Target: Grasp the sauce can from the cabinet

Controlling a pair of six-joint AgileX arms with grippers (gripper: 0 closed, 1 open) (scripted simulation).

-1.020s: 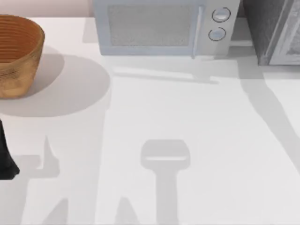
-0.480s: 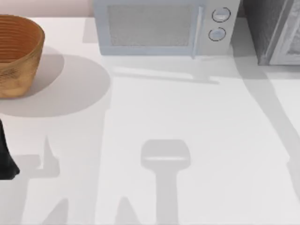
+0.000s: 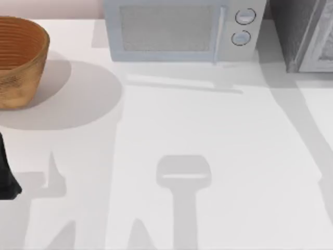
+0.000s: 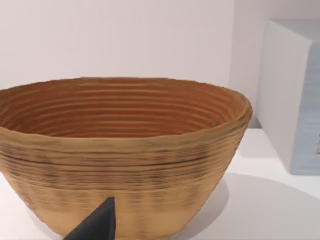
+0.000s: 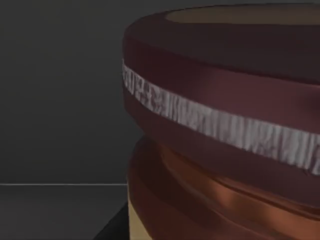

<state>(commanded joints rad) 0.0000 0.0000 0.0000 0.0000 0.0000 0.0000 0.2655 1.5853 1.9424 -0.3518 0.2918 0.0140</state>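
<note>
Because the sauce can looms so near the right arm's camera, whose claw state cannot be told, a misjudged squeeze could topple it inside the cabinet.

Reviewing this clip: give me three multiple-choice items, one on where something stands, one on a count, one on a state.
1. Where is the basket on the table?
A. back left
B. back right
C. front centre

2. How many round knobs has the microwave?
A. one
B. two
C. four

3. How does the sauce can stand in the right wrist view?
A. far off
B. very close, before dark walls
C. in the basket

Answers: 1 A, top view's upper left; 2 B, two knobs stacked; 3 B, it looms large.
</note>
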